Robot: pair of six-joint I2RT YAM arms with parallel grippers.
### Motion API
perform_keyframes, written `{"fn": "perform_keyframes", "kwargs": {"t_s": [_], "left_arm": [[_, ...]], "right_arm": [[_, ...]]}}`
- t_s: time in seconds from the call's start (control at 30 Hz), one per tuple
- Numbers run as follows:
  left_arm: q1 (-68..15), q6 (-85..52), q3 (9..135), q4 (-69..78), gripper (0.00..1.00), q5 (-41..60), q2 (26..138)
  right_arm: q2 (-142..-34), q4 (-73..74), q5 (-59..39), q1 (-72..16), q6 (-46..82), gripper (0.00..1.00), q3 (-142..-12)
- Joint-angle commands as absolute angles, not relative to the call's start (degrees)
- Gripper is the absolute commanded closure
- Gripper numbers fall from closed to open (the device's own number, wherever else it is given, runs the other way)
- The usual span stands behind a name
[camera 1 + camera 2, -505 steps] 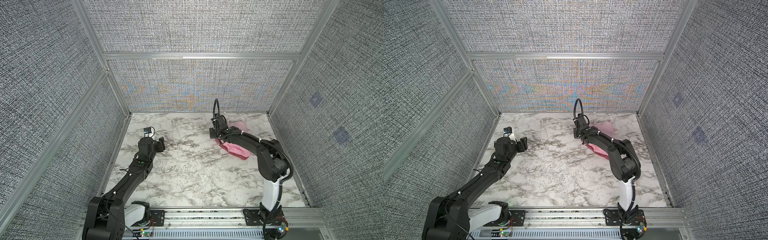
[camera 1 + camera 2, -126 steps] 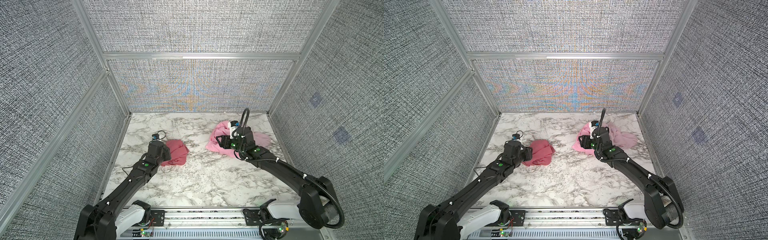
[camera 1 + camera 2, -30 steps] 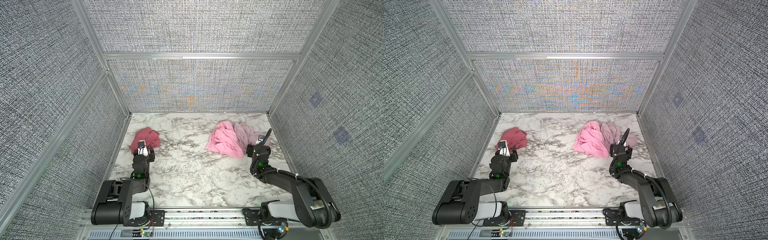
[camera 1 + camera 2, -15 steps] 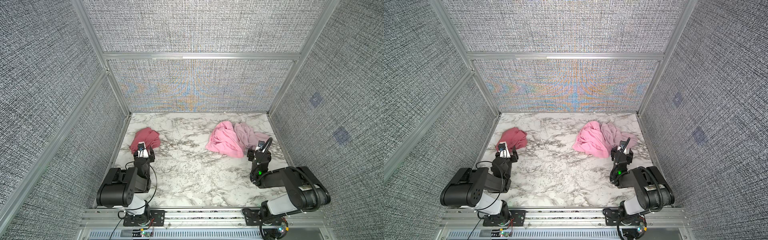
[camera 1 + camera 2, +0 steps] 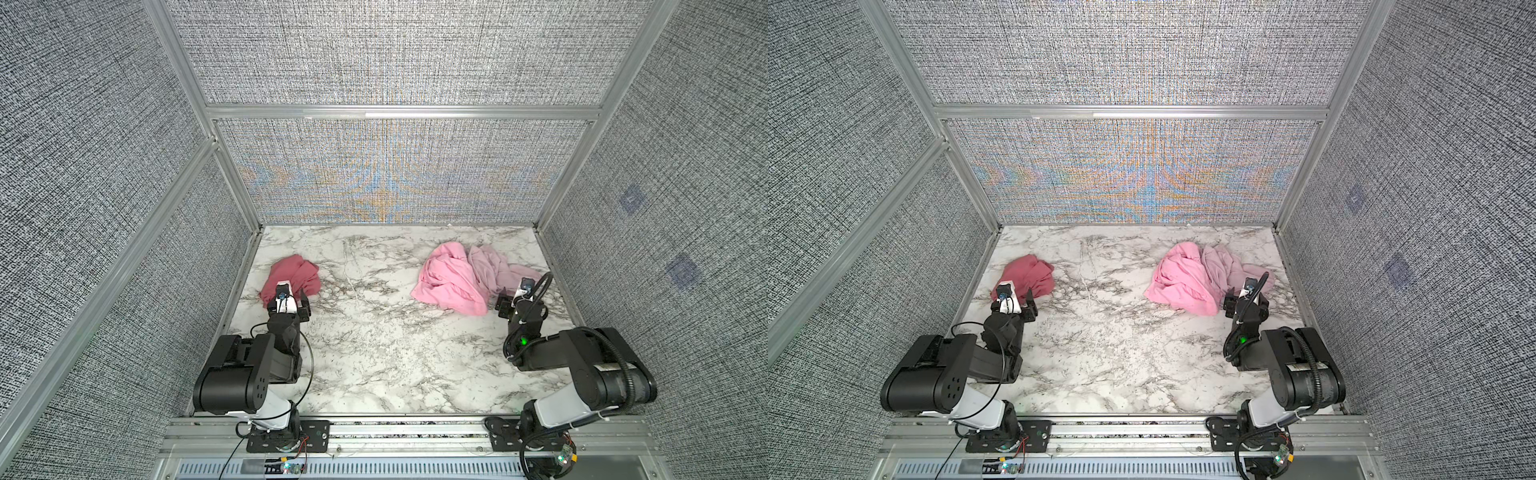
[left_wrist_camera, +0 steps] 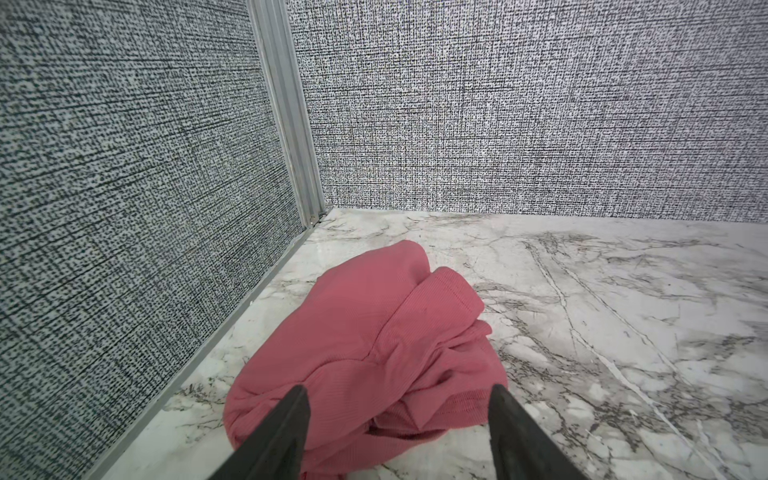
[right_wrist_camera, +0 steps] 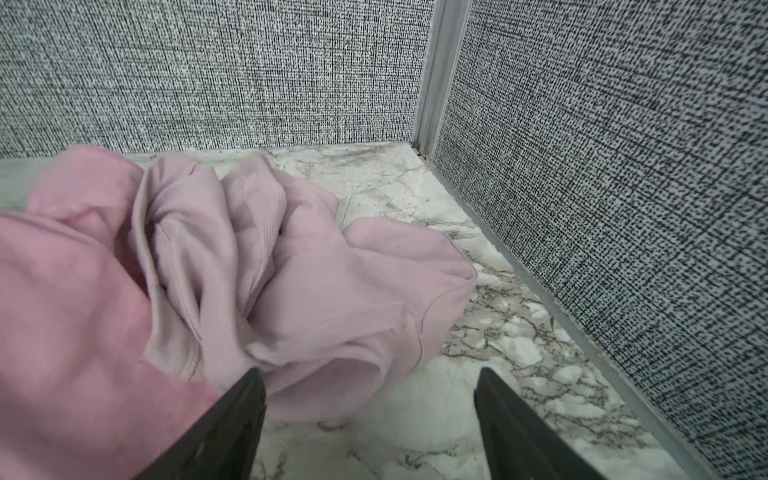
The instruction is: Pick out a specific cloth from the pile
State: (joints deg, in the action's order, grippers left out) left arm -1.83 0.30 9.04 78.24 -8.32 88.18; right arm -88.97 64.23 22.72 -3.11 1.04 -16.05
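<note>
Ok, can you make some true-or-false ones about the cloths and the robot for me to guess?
1. The dark red cloth lies apart from the pile. True.
2. The left tool is squeezing the dark red cloth. False: it is open and grips nothing. The cloth lies loose on the table.
3. The pile holds a bright pink cloth and a pale mauve cloth. True.
4. The right tool is shut tight. False: it is open, beside the pale mauve cloth.
5. The dark red cloth is on the right side of the table. False: it is on the left, near the wall.
</note>
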Motion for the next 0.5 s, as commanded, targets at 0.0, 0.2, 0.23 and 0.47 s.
{"fn": "perform_keyframes", "kwargs": {"t_s": [0.0,0.2,0.23,0.47], "left_arm": [[-1.77,1.41,9.30,78.73,0.30,-6.86,88.18],[-1.84,1.54,9.49,78.26,0.21,-6.33,88.26],[-1.84,1.52,9.53,78.27,0.17,-6.20,88.24],[-1.71,1.53,9.67,78.05,0.01,-5.89,88.24]], "right_arm": [[-89.02,62.43,20.44,-2.24,2.47,0.17,-16.97],[-88.79,61.15,18.11,-1.05,3.12,0.05,-17.49],[-88.77,61.05,17.95,-1.01,3.08,0.02,-17.49],[-88.77,60.50,16.63,-0.35,3.52,0.01,-17.74]]}}
